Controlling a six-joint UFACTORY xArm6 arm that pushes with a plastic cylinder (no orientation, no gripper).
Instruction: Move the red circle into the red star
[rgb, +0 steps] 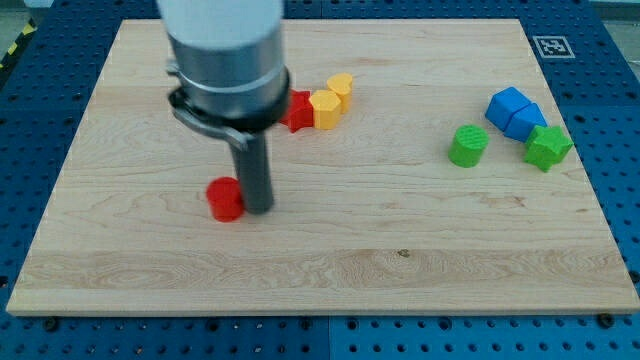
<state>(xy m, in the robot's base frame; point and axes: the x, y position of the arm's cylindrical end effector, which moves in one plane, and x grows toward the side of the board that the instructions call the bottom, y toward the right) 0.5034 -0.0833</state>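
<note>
The red circle (226, 199) lies on the wooden board (400, 290) at the view's lower left of centre. My tip (259, 208) stands against its right side. The red star (299, 110) sits above and to the right of the circle, partly hidden behind my arm's body, with its right side against a yellow block (323, 107).
A second yellow block (341, 88) touches the first one at its upper right. At the view's right sit a green cylinder (467, 145), a green star (547, 147) and two blue blocks (515, 111) close together.
</note>
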